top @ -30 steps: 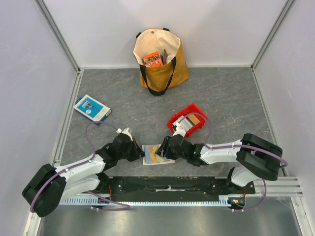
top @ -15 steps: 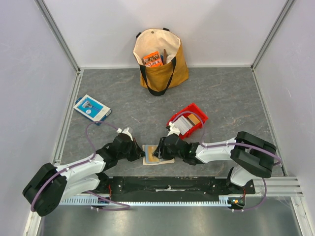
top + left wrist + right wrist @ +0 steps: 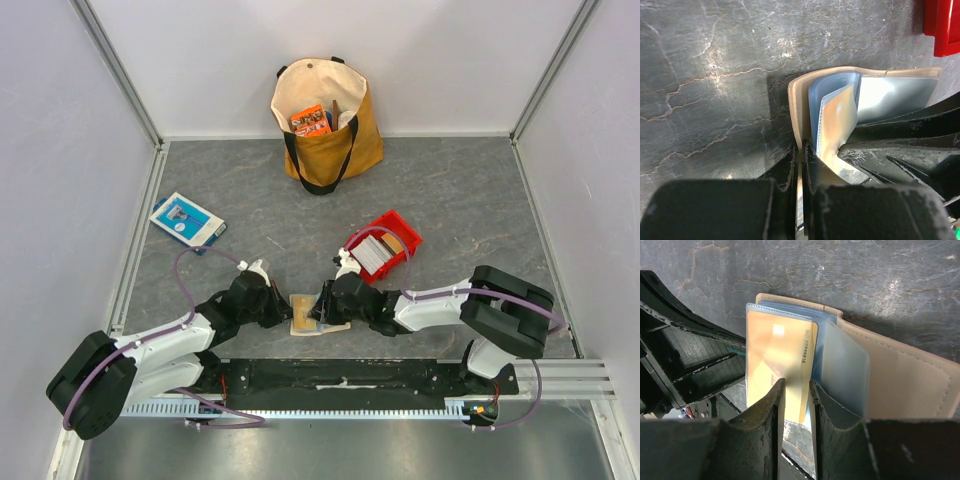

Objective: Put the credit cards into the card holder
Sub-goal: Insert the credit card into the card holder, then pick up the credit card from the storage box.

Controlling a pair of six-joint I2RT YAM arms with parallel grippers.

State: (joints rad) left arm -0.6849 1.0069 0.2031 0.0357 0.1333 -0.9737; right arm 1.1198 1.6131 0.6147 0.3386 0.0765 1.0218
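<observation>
We see the card holder (image 3: 318,313) lying open near the red tray (image 3: 403,232), with the left gripper (image 3: 800,160) clamped on its tan cover. The right gripper (image 3: 797,405) (jaws slightly apart, pinching nothing) sits over the orange card (image 3: 772,355) against its clear sleeves.

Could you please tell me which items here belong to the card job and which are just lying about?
Job:
card holder
orange card
white cards in the red tray

Lying about:
tote bag
orange packet inside it
blue-and-white box
</observation>
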